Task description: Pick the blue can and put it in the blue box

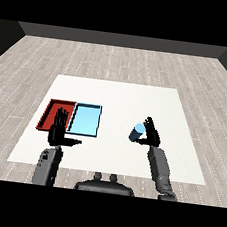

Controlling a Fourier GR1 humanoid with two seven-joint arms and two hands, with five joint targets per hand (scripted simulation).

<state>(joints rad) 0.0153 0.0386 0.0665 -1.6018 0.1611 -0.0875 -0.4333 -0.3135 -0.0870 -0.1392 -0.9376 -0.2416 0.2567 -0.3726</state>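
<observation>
The black right hand (150, 135) is open beside the small light blue cylindrical can (137, 132), which is standing on the white table (137, 98), well apart from the trays. The can is standing upright, the pale round end facing up; fingers are hiding its far side. The black left hand (59, 129) is hovering with fingers straight and thumb spread, covering part of the red tray (53, 109). The light blue tray (87, 120) is lying just beside it.
</observation>
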